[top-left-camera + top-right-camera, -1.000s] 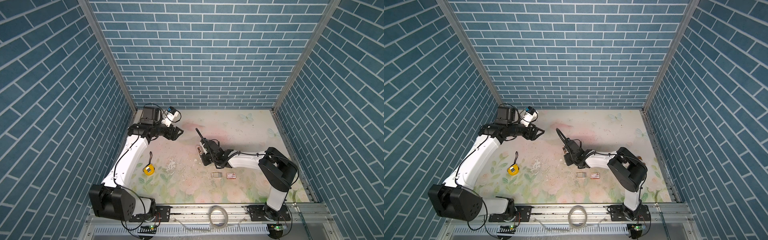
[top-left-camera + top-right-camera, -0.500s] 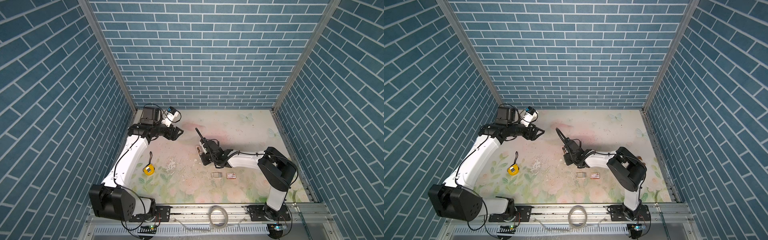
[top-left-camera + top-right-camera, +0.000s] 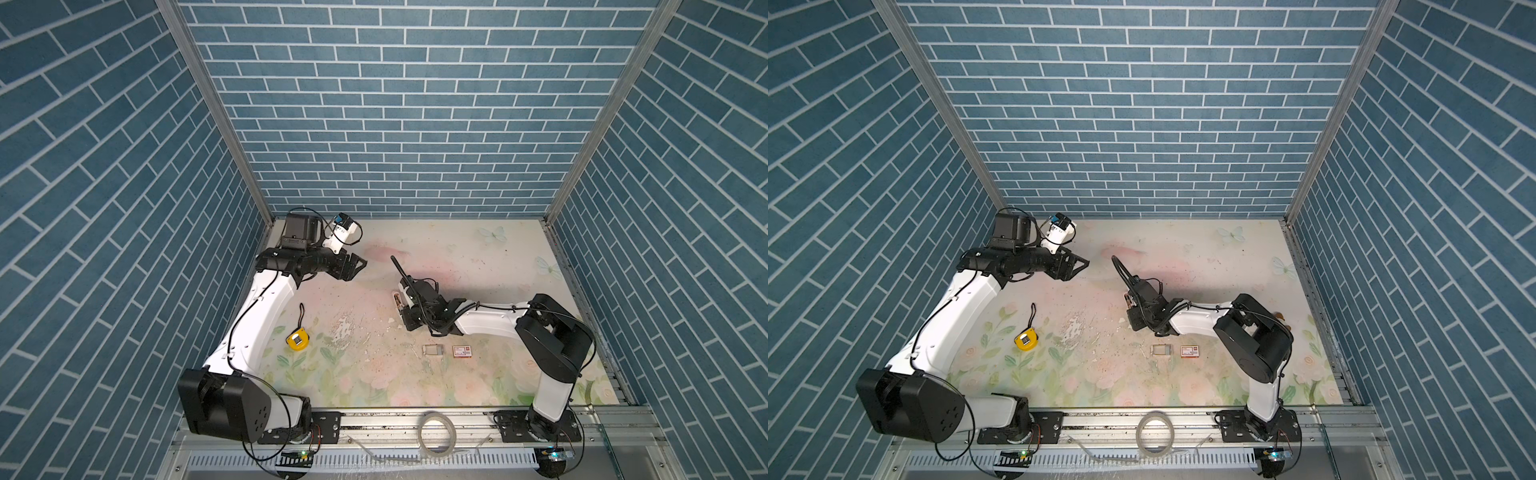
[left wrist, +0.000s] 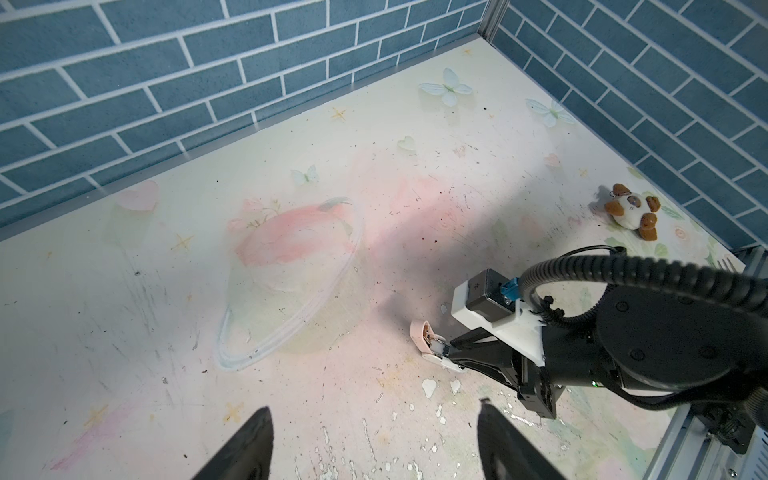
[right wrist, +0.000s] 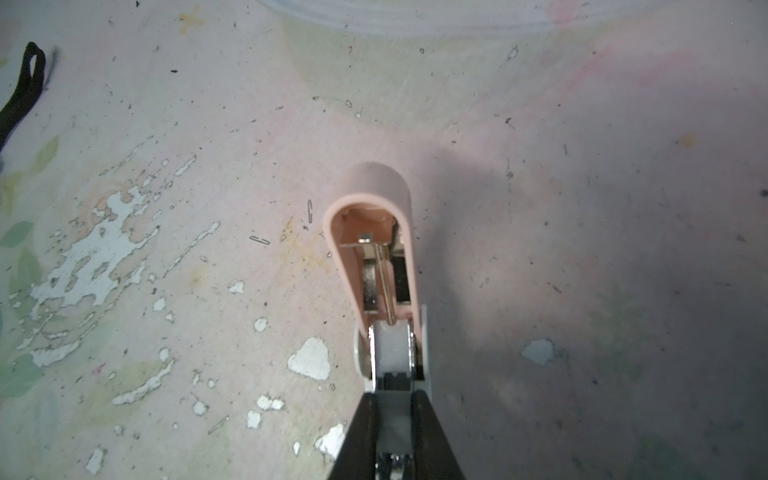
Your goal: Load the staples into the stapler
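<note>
A pink-and-white stapler (image 5: 374,232) lies swung open on the floral mat, its metal channel showing inside the pink top. In both top views it sits mid-table (image 3: 398,296) (image 3: 1128,299). My right gripper (image 5: 394,399) is nearly shut at the stapler's metal channel, one finger on each side; it also shows in a top view (image 3: 404,309) and in the left wrist view (image 4: 451,353). The staples (image 3: 432,350) (image 3: 1162,350), a small grey block, lie on the mat nearer the front. My left gripper (image 3: 359,266) (image 4: 376,419) hovers open and empty at the back left.
A red-and-white box (image 3: 462,351) lies next to the staples. A yellow tape measure (image 3: 298,338) with a black strap is at the left. A small plush toy (image 4: 631,210) lies near the right wall. Loose single staples (image 5: 259,240) dot the worn mat.
</note>
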Controlling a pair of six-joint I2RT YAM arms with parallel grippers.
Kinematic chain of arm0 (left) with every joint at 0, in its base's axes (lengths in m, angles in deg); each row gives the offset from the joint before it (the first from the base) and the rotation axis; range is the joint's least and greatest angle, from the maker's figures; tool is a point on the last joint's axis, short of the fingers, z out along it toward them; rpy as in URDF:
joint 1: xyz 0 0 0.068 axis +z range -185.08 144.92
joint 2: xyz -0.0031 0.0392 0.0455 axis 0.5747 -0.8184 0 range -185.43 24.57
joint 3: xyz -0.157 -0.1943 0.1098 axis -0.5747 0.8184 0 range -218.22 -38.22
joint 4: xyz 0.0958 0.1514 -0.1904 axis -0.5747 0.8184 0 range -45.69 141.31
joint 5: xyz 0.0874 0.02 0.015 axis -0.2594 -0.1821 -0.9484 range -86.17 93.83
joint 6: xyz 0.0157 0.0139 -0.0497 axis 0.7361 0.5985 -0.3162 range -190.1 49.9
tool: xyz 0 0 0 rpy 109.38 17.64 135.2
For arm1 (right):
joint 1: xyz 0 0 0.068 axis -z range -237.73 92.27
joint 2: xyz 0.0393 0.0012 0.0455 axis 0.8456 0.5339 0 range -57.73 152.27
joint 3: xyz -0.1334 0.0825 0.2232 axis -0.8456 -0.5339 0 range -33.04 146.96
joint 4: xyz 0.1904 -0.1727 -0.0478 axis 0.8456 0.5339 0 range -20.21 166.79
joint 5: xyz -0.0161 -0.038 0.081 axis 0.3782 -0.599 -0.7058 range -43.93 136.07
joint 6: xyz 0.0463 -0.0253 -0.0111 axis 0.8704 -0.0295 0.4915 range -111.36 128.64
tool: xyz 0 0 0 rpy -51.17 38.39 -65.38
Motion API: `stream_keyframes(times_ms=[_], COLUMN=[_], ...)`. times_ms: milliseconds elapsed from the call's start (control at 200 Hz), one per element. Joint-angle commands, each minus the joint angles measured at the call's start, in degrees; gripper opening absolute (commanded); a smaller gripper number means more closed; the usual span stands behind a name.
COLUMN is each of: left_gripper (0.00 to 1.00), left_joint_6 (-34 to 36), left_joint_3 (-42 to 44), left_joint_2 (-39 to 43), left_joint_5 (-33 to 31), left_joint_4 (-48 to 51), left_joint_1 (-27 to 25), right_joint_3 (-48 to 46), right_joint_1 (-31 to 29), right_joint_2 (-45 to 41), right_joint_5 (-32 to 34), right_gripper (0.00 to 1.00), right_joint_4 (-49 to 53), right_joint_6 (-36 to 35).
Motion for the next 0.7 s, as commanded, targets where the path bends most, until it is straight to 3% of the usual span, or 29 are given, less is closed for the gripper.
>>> stream_keyframes(times_ms=[0, 695], left_gripper=[0.78, 0.78], left_joint_6=[-0.31, -0.30], left_joint_3=[0.79, 0.92], left_joint_2=[1.09, 1.26], left_joint_5=[0.49, 0.23], left_joint_4=[-0.24, -0.17], left_joint_1=[0.38, 0.38], right_joint_3=[-0.34, -0.43], right_joint_1=[0.07, -0.05], right_joint_2=[1.16, 0.68], right_joint_5=[-0.15, 0.09], right_gripper=[0.17, 0.21], right_joint_4=[0.42, 0.49], right_joint_6=[0.28, 0.31])
